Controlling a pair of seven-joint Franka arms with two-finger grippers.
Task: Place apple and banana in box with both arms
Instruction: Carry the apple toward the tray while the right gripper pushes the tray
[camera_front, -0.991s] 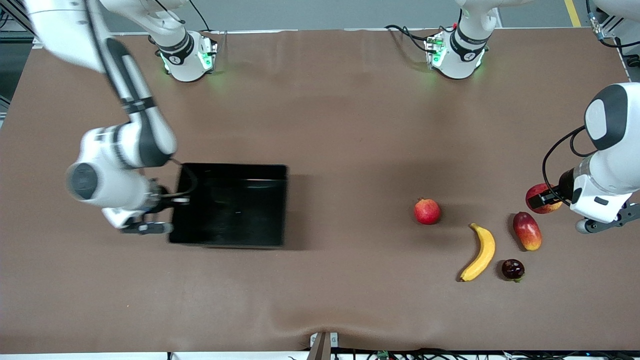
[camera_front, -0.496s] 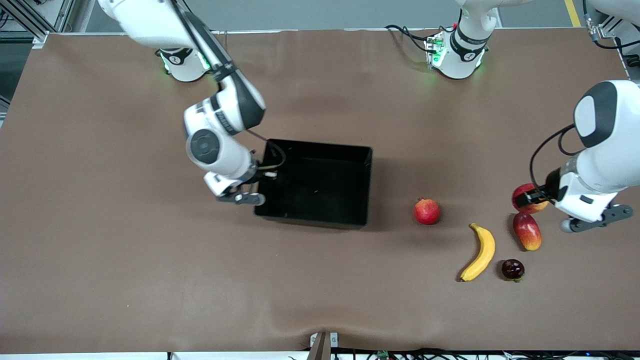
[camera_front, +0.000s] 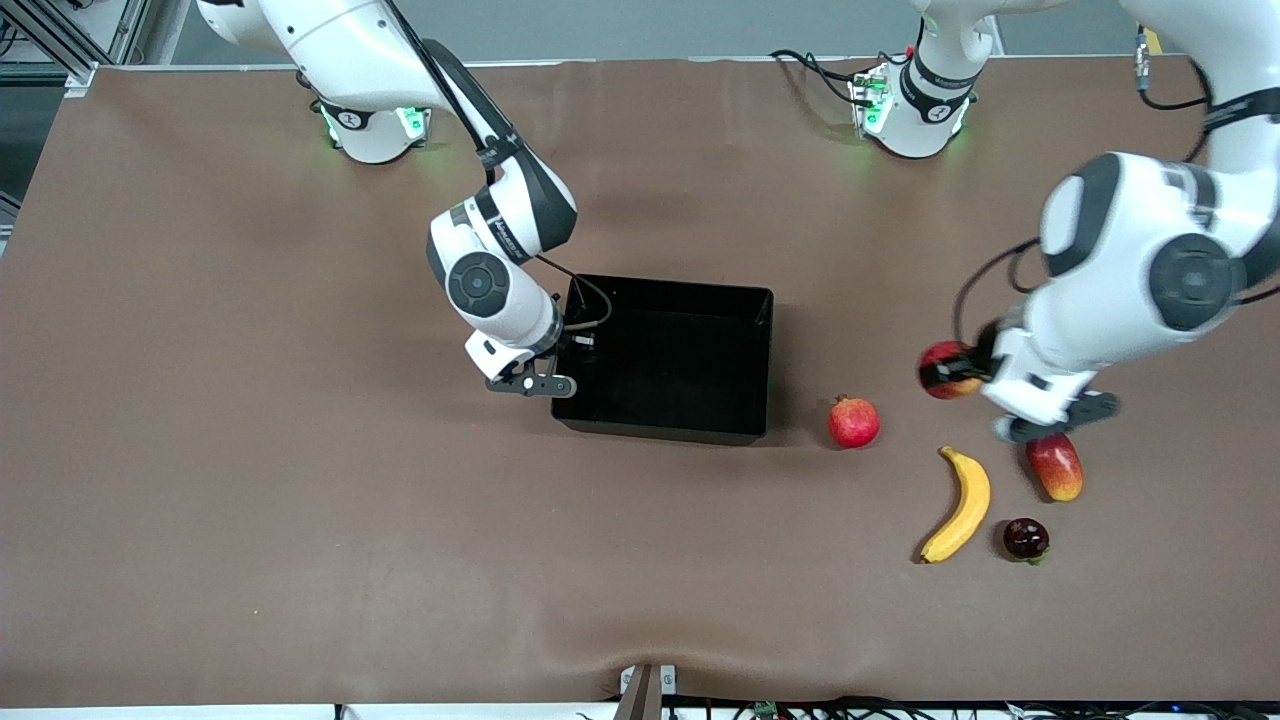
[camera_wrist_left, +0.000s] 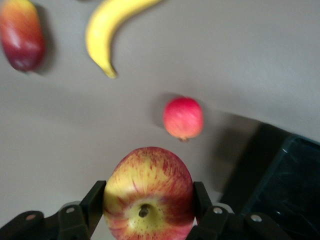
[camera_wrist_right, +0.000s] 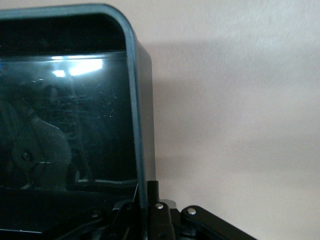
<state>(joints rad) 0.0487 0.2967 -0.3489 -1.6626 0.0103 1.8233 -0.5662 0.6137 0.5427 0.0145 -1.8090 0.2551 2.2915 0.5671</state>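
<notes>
My left gripper (camera_front: 952, 372) is shut on the apple (camera_front: 940, 366), red with yellow streaks, and holds it in the air over the table beside the pomegranate. In the left wrist view the apple (camera_wrist_left: 148, 192) sits between both fingers (camera_wrist_left: 95, 205). The yellow banana (camera_front: 960, 505) lies on the table nearer the front camera; it also shows in the left wrist view (camera_wrist_left: 112, 30). My right gripper (camera_front: 572, 347) is shut on the black box's (camera_front: 766, 360) end wall toward the right arm's end of the table. In the right wrist view that wall (camera_wrist_right: 134, 100) runs between the fingers (camera_wrist_right: 152, 195).
A deep-red pomegranate (camera_front: 853, 422) lies between the box and the banana. A red-yellow mango (camera_front: 1056, 468) and a small dark fruit (camera_front: 1025, 538) lie beside the banana toward the left arm's end. The box holds nothing.
My right gripper has dragged the box toward the fruit and slightly away from the front camera. My left gripper has carried the apple toward the box, past the mango.
</notes>
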